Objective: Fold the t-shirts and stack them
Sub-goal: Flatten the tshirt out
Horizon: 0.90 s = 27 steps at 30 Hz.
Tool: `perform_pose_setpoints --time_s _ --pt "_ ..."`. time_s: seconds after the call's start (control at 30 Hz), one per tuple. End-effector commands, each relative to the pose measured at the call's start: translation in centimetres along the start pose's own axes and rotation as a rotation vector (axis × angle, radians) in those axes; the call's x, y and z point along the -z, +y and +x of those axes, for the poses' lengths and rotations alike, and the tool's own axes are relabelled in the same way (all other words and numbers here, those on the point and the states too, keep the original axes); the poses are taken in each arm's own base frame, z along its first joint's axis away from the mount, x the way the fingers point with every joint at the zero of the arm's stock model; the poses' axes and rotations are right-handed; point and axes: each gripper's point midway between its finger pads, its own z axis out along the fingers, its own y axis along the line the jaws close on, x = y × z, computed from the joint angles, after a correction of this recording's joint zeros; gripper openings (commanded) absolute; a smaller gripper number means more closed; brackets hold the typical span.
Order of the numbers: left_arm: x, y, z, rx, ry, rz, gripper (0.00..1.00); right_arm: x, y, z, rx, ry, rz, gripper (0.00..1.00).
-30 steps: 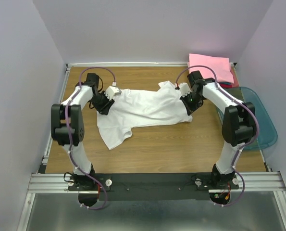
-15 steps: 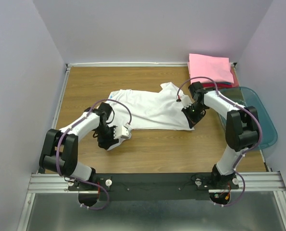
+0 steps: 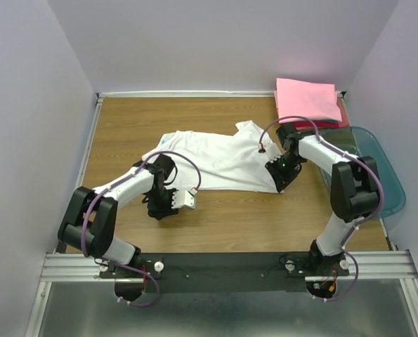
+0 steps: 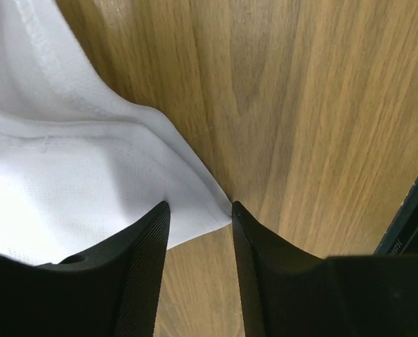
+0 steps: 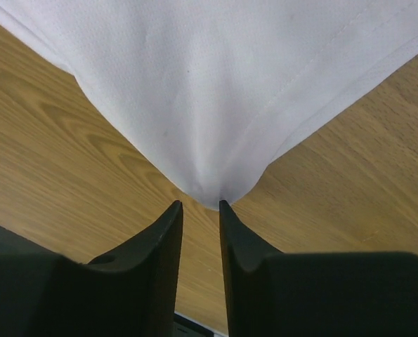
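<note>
The left hand (image 4: 199, 210) is released: its two dark fingers stand apart, low over the counter (image 4: 314, 105), and a hemmed corner of the white t-shirt (image 4: 68, 189) lies flat between them. The tip of that corner reaches the inner face of one finger, and bare wood shows in the gap nearer the wrist. In the top view this hand sits at the near left corner of the shirt, its arm bent low across the wood.

The right hand (image 5: 199, 205) is also released, its fingers only a little apart, with a narrow strip of wood visible between them. A pointed corner of the white cloth ends right at the mouth of that gap and is not pinched. From above, this hand is at the shirt's near right corner.

The white t-shirt lies spread out and rumpled in the middle of the counter, between the two hands. At the far right corner a folded pink t-shirt (image 3: 307, 98) rests on a red one (image 3: 314, 126). A translucent teal bin (image 3: 386, 175) sits at the right edge.
</note>
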Motion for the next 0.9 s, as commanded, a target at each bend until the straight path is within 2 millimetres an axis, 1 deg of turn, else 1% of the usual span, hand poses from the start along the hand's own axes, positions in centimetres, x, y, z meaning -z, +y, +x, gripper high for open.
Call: perform_pose_setpoints --time_s 0.0,0.03,0.07,0.1,0.13,0.17,0.23,0.27,0.33,0.37,0.4,0.47,0.5,0.57,0.6,0.63,0.67,0.87 --pt "-0.7 -0.1 1.2 0.005 0.074 0.017 0.47 2.1 -0.2 -0.1 0.046 -0.047 0.060 0.37" --pt "-0.8 -0.3 1.4 0.002 0.085 0.027 0.45 2.6 -0.2 -0.3 0.056 -0.060 0.072 0.42" --pt "-0.8 -0.3 1.8 -0.004 0.102 0.029 0.40 3.3 -0.2 -0.5 0.068 -0.083 0.083 0.43" --pt "-0.9 -0.4 2.0 -0.005 0.110 0.035 0.36 3.7 -0.2 -0.8 0.084 -0.097 0.084 0.43" --pt "-0.9 -0.3 2.0 -0.006 0.114 0.032 0.29 4.1 -0.1 -1.2 0.093 -0.109 0.086 0.44" --pt "-0.9 -0.2 2.2 -0.006 0.126 0.029 0.25 4.4 -0.1 -1.5 0.099 -0.122 0.081 0.44" --pt "-1.0 -0.1 2.2 -0.003 0.130 0.030 0.13 4.4 -0.1 -1.8 0.115 -0.126 0.074 0.42" --pt "-1.0 -0.1 2.2 0.000 0.129 0.040 0.06 4.3 0.1 -2.0 0.131 -0.123 0.062 0.40" --pt "-0.8 -0.1 1.9 0.002 0.119 0.047 0.00 4.0 0.3 -1.9 0.155 -0.110 0.056 0.38" --pt "-0.6 -0.1 1.7 0.002 0.111 0.048 0.00 3.8 0.7 -1.8 0.182 -0.104 0.055 0.38" --pt "-0.5 -0.2 1.5 0.004 0.100 0.058 0.00 3.3 0.8 -1.4 0.198 -0.088 0.054 0.38" --pt "0.0 0.2 1.0 0.006 0.083 0.051 0.00 3.0 1.2 -1.5 0.252 -0.085 0.064 0.38" --pt "0.2 0.3 0.8 0.007 0.073 0.056 0.00 2.6 1.2 -1.0 0.277 -0.069 0.070 0.39" --pt "0.3 0.3 0.7 0.015 0.068 0.066 0.00 2.3 1.5 -1.1 0.317 -0.068 0.085 0.41" --pt "0.4 0.3 0.8 0.019 0.066 0.069 0.00 2.2 1.4 -1.0 0.331 -0.061 0.102 0.40" --pt "0.6 0.5 0.6 0.019 0.062 0.063 0.00 1.7 1.4 -0.4 0.345 -0.044 0.102 0.41" --pt "0.6 0.6 0.6 0.021 0.058 0.064 0.00 1.6 1.3 -0.7 0.365 -0.052 0.124 0.41" --pt "1.2 0.9 0.6 0.031 0.048 0.063 0.00 0.2 0.8 -0.6 0.401 -0.044 0.165 0.41"
